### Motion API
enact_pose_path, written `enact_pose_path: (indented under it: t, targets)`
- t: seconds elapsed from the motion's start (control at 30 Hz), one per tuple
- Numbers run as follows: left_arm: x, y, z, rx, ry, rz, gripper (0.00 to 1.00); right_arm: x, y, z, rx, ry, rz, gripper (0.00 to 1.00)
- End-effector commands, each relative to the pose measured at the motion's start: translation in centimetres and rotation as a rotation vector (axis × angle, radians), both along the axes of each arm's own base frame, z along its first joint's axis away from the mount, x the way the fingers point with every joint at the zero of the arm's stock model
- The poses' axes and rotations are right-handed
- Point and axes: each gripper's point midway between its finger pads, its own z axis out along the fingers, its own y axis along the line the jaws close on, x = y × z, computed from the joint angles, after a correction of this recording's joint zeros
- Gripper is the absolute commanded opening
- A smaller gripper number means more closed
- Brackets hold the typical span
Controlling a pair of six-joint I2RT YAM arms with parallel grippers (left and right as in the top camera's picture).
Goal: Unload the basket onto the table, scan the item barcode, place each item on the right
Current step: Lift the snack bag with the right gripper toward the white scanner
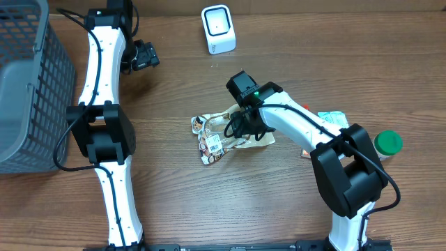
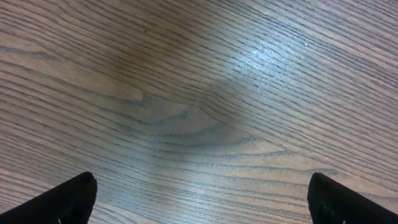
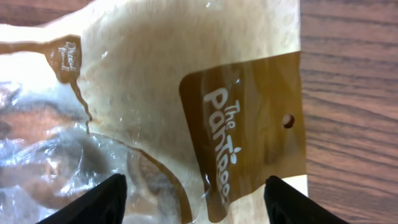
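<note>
**Overhead view.** The left gripper [image 1: 144, 56] hangs over bare table [image 1: 174, 209] near the far left, well apart from everything else. Its opening is hard to judge from this height. The right gripper [image 1: 242, 125] points down at the snack pouch [image 1: 217, 139], which lies flat and crumpled at the centre of the wood-grain top. The pouch is tan and brown film with a small white label on its near-left part. The barcode scanner [image 1: 218, 29], a white rounded block, stands upright at the far edge, well apart from the pouch. A grey mesh basket [image 1: 28, 84] occupies the left margin. A green-capped bottle [image 1: 388, 142] and a small packet [image 1: 333, 118] sit to the right, beside the right arm.

**Left wrist view.** The left gripper [image 2: 199, 205] is spread wide. Its black fingers [image 2: 68, 199] show only in the two lower corners. Nothing lies between them, and below is matte, streaked brown wood with a soft sheen.

**Right wrist view.** The right gripper [image 3: 196, 202] is parted fairly wide. Its dark fingers [image 3: 102, 199] flank the snack pouch [image 3: 155, 93], which fills the view beneath them. No pinch on the film is visible, and contact cannot be told. The pouch is glossy and wrinkled, with a clear window at left, a brown panel with white lettering, and a punched hang hole.
</note>
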Motion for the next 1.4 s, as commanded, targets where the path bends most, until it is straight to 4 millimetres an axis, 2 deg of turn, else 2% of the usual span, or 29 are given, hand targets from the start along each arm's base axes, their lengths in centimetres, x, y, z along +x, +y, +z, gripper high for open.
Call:
enact_pose_path:
  t: [0.0,0.23,0.5,0.67,0.8,1.03,1.17,1.2,1.27,1.37]
  targets:
    - [0.1,0.1,-0.4,0.014,0.006,-0.008,1.0,1.5,0.5,2.4,0.026,-0.08,-0.024,0.75]
    - [0.1,0.1,-0.4,0.014,0.006,-0.008,1.0,1.5,0.5,2.1,0.025,-0.077,-0.024,0.76]
    - [0.2,0.1,-0.4,0.014,0.006,-0.008,1.0,-0.2,0.0,-0.9,0.0,0.005,0.0,0.75]
    - [0.1,0.1,-0.4,0.014,0.006,-0.008,1.0,-0.7,-0.3,-2.0,-0.011,0.02,0.015,0.61]
    - [0.2,0.1,-0.4,0.014,0.006,-0.008,1.0,-1.2,-0.6,-2.5,-0.02,0.035,0.015,0.56]
    - [0.1,0.1,-0.4,0.014,0.006,-0.008,1.0,-2.7,-1.5,-4.0,-0.044,0.072,0.015,0.55]
    - [0.1,0.1,-0.4,0.014,0.006,-0.008,1.0,-2.9,-1.7,-4.1,-0.048,0.078,0.015,0.55]
    - [0.1,0.1,-0.4,0.014,0.006,-0.008,1.0,-2.9,-1.7,-4.1,-0.047,0.077,0.015,0.52]
    - [0.1,0.1,-0.4,0.014,0.006,-0.008,1.0,-2.7,-1.5,-3.9,-0.042,0.074,0.015,0.34]
    - [0.1,0.1,-0.4,0.014,0.006,-0.008,1.0,-2.1,-1.1,-3.0,-0.032,0.063,0.014,0.13]
